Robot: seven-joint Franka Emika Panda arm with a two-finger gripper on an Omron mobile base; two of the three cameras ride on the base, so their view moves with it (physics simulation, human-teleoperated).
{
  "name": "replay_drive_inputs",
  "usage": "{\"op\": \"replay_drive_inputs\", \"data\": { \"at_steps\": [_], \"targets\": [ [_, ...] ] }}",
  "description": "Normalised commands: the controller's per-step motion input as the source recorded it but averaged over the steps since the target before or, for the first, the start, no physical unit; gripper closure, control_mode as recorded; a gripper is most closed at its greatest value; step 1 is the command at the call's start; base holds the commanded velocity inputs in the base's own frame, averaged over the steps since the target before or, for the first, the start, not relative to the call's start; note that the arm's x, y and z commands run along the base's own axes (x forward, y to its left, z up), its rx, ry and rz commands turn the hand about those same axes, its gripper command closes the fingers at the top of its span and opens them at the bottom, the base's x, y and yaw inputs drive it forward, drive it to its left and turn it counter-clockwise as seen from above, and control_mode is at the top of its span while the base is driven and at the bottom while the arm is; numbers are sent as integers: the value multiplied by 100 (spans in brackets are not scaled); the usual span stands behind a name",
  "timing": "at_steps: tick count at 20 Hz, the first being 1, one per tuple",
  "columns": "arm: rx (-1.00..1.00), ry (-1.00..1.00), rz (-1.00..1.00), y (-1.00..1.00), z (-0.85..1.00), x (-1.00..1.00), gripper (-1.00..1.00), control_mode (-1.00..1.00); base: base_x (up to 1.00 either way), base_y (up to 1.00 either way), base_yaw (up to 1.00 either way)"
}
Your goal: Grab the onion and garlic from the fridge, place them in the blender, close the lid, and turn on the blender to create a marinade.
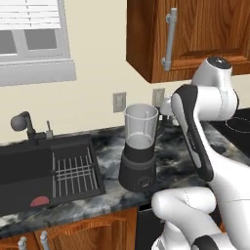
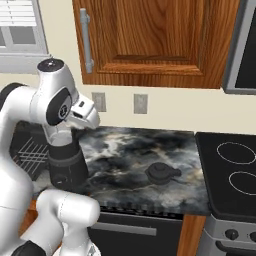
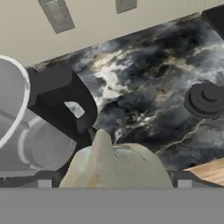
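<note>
In the hand view a pale, off-white bulb with a pointed tip, the garlic (image 3: 114, 164), sits right at the gripper (image 3: 114, 183), between where the two finger tips stand; the tips themselves are barely seen at either side of it, so the gripper looks clamped on the garlic, though the contact itself is hidden. In the right base view the hand hangs above the counter, just right of the blender and near the height of its rim; the white wrist block (image 2: 84, 114) shows there, its fingers hidden.

Just left of the garlic is the blender (image 1: 139, 149); its clear jar stands open, the rim a pale ring in the hand view, and the black side handle (image 3: 65, 105) curves toward the gripper. The jar sits upright on its black base (image 1: 138, 173) on the dark marbled counter (image 2: 130, 150); I cannot tell whether anything lies inside it.

Well to the right on the counter lies the lid (image 2: 162, 173), a black domed cap with a raised middle, apart from the blender and about midway across the counter's depth; beyond it to the right is the black stovetop (image 2: 232, 170).

Left of the blender is the dark sink (image 1: 29, 171) with a wire rack (image 1: 73, 173) and a reddish disc (image 1: 40, 201) at its near edge; two wall outlets (image 2: 140, 103) sit on the far wall, under the wooden cabinet (image 2: 150, 35).
</note>
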Motion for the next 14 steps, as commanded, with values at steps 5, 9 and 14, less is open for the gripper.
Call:
{"op": "replay_drive_inputs", "data": {
  "at_steps": [5,9,14],
  "targets": [
    [-6,-12,0,41,46,5,100,-100,0,0,0],
    [-2,0,0,42,22,43,100,-100,0,0,0],
    [0,7,0,39,1,93,100,-100,0,0,0]
  ]
}}
